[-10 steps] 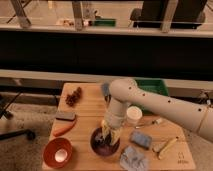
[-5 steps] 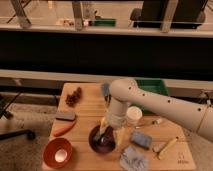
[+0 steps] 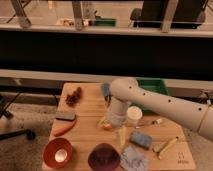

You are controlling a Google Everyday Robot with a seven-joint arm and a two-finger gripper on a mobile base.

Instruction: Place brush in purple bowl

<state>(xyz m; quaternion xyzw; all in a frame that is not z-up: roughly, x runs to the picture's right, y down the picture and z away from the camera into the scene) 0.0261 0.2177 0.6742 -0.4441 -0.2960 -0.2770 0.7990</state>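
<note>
Where the wooden table (image 3: 90,131) meets its near edge, the purple bowl (image 3: 104,157) sits, round, shallow and dark maroon with a plain rim, just right of the orange bowl (image 3: 57,152) and beside a crumpled blue-grey cloth (image 3: 133,159). The gripper (image 3: 112,126) hangs above and behind the bowl, near a white cup (image 3: 134,115); I cannot tell how it is set. The brush cannot be made out.

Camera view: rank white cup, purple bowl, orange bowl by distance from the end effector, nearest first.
1. White cylindrical cup, just right of the end effector at mid-table.
2. Dark purple round bowl, front edge; too close to call against the cup.
3. Orange round bowl, front-left corner.
</note>
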